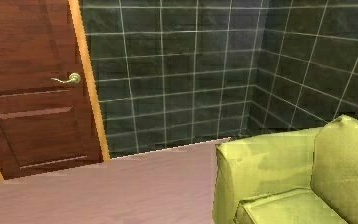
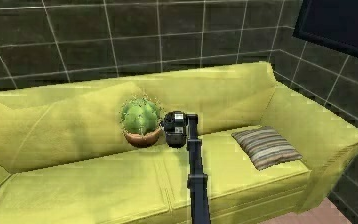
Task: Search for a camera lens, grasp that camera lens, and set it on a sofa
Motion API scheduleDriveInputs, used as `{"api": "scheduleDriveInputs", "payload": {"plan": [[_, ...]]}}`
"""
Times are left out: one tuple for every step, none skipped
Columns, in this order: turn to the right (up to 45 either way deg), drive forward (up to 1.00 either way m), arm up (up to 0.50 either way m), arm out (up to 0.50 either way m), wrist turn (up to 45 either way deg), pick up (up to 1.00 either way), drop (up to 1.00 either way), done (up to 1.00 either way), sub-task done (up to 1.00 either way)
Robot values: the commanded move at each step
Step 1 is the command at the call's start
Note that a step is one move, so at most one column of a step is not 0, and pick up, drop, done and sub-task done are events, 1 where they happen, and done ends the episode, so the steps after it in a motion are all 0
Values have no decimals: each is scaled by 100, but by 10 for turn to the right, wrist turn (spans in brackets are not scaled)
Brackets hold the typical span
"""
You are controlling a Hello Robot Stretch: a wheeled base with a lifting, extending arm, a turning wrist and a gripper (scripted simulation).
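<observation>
A yellow-green sofa [image 2: 77, 120] spans the arm side view, and its end [image 1: 287, 170] shows at the forward view's lower right. The arm [image 2: 196, 170] rises from the bottom edge over the seat. At its far end sits the gripper [image 2: 172, 128], a dark rounded mass in front of the sofa's backrest, right next to a potted cactus [image 2: 140, 120] that stands on the seat. I cannot tell whether the gripper holds anything, nor make out a camera lens apart from that dark mass.
A striped cushion [image 2: 267, 146] lies on the sofa's right seat. A dark framed panel [image 2: 337, 30] hangs at the upper right. Ahead stand a wooden door [image 1: 32, 80] with a brass handle [image 1: 69, 78], dark tiled walls [image 1: 177, 70] and bare wood floor [image 1: 107, 190].
</observation>
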Motion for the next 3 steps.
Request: {"api": "scheduleDriveInputs", "payload": {"plan": [[0,0,-32,0,0,0,0,0,0],[0,0,0,0,0,0,100,0,0],[0,0,10,0,0,0,0,0,0]]}}
